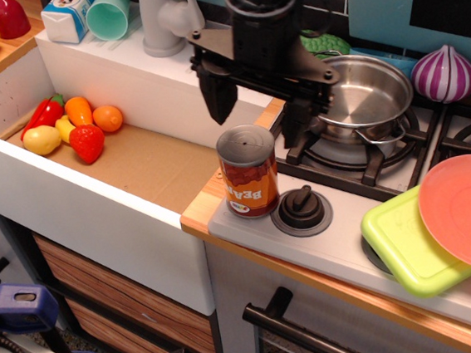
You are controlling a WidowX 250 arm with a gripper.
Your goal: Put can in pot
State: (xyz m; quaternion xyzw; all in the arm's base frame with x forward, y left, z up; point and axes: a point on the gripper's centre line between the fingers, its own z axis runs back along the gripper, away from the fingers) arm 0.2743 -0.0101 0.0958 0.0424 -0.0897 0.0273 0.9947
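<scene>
Toy kitchen unit: white sink basin (pixel 80 204), wood-trimmed counter (pixel 201 209), black stove grates (pixel 351 161) (teal backsplash (pixel 386 3) behind).

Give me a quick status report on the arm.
Black gripper open, above grey-lidded beans can. Can upright on counter, ungrasped. Shiny steel pot empty on burner; path unobstructed.

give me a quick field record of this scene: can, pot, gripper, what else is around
can: the can upright on the counter edge by a stove knob, lid on
pot: the pot on the rear burner, looks empty
gripper: the gripper open, above the can, fingers apart, not touching it
sink: toy fruit pile in the far corner
right side: orange-pink plate resting on a green lid
task state: can not yet in pot
</scene>
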